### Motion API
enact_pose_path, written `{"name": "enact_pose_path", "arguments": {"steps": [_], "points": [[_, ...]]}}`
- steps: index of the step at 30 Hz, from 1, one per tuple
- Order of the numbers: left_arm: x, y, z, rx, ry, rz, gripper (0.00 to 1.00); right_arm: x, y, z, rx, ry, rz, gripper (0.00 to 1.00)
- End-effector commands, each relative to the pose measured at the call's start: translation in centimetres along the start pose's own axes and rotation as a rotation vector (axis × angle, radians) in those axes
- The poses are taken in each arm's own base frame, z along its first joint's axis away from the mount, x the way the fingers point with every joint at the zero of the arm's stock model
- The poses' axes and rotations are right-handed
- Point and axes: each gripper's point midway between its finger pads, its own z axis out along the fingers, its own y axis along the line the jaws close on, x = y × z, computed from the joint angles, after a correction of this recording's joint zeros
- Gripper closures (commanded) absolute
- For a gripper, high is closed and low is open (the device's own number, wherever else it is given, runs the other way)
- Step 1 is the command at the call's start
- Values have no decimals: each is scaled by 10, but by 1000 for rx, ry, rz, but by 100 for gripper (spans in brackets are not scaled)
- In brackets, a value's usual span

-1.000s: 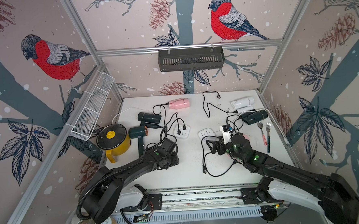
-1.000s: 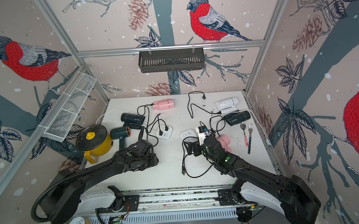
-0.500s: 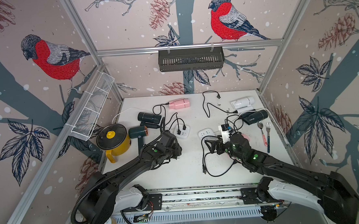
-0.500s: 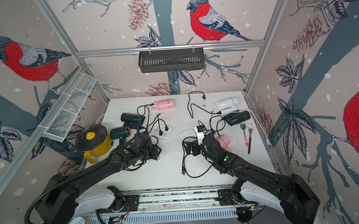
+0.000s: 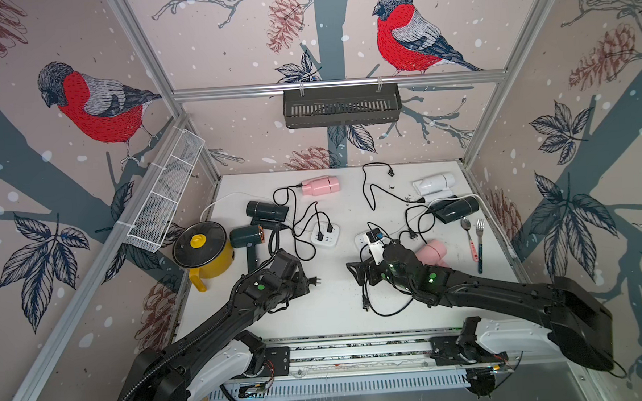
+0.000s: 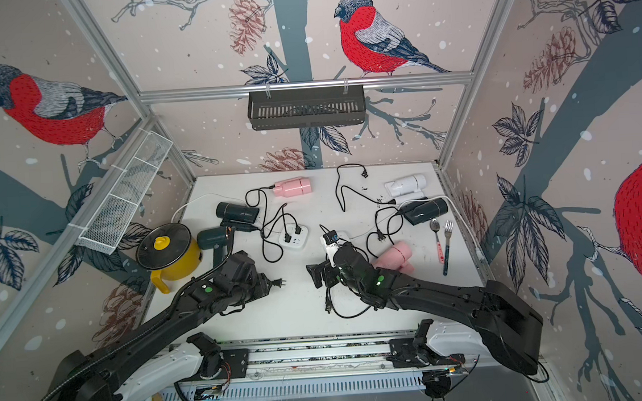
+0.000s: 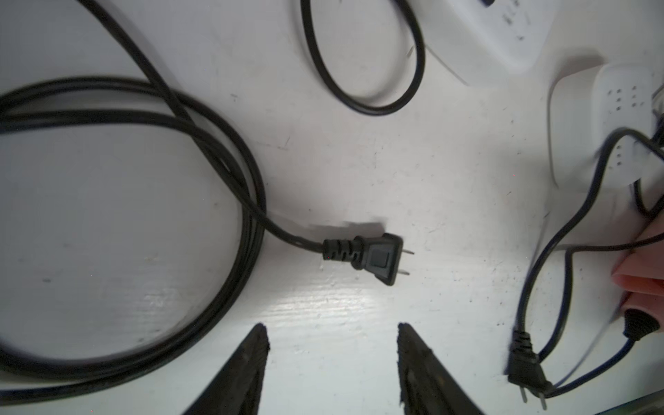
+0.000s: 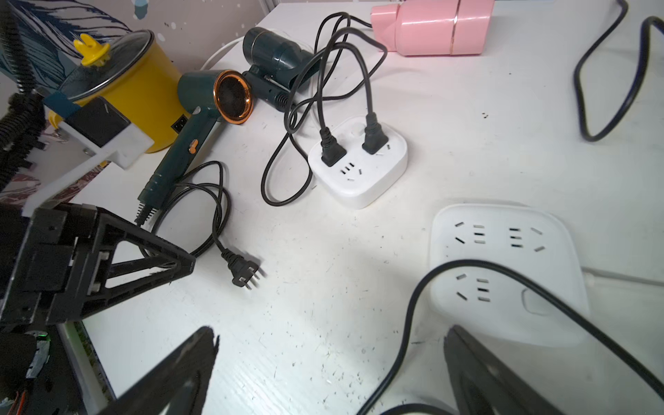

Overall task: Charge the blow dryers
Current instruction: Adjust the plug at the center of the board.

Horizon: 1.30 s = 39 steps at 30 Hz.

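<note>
White worktop (image 5: 329, 314), bird walls | left claw (image 7: 332, 334) released, holding nothing — green blow dryer (image 5: 244, 237) beside yellow pot (image 5: 217, 265), its plug (image 7: 373, 257) flat just ahead of the claw tips, long side crosswise, prongs toward the right arm | left arm nearer | right claw (image 8: 332, 332) spread wide, empty

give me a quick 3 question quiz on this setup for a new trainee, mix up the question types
1. True or false: the left gripper is clamped on the loose plug.
2. How many plugs sit in the power strip on the left arm's side? A) one B) two C) three
3. Fill in: the dark green dryer lies next to the yellow ____.
Key: 1 false, its jaws stand open, short of the plug; 2 B; 3 pot.
</note>
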Motion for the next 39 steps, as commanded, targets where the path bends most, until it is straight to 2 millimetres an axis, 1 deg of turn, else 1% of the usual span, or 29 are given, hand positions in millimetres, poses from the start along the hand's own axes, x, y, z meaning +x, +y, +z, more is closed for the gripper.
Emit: {"name": "enact_pose_path", "arguments": {"steps": [1, 3, 10, 13, 19, 20, 24, 26, 28, 31, 34, 39], "points": [[1, -5, 6, 35, 1, -3, 42, -10, 8, 2, 3, -32, -29, 0], [4, -8, 10, 53, 21, -7, 42, -3, 9, 8, 7, -10, -37, 0], [12, -23, 32, 104, 108, -4, 44, -1, 11, 13, 12, -2, -37, 1], [7, -31, 37, 130, 99, -6, 45, -1, 11, 11, 16, -4, -34, 1], [-16, -48, 41, 159, 43, 10, 47, 3, 7, 7, 29, -3, -34, 1], [-21, -52, 40, 167, 29, 13, 47, 5, 7, 7, 29, 1, -37, 3], [-38, -63, 32, 192, -20, 31, 47, 7, 8, 8, 15, 13, -32, 16], [-40, -61, 28, 180, -25, 35, 47, 8, 10, 9, 2, 17, -28, 22], [-38, -55, 26, 159, -24, 37, 47, 8, 13, 9, -13, 15, -29, 28], [-32, -46, 18, 146, -21, 33, 47, 7, 17, 11, -31, 12, -38, 30], [-29, -44, 5, 166, -40, 65, 47, 8, 23, 15, -56, 24, -62, 31], [-39, -35, -17, 164, -159, 63, 47, 7, 36, 26, -111, 43, -103, 34]]}}
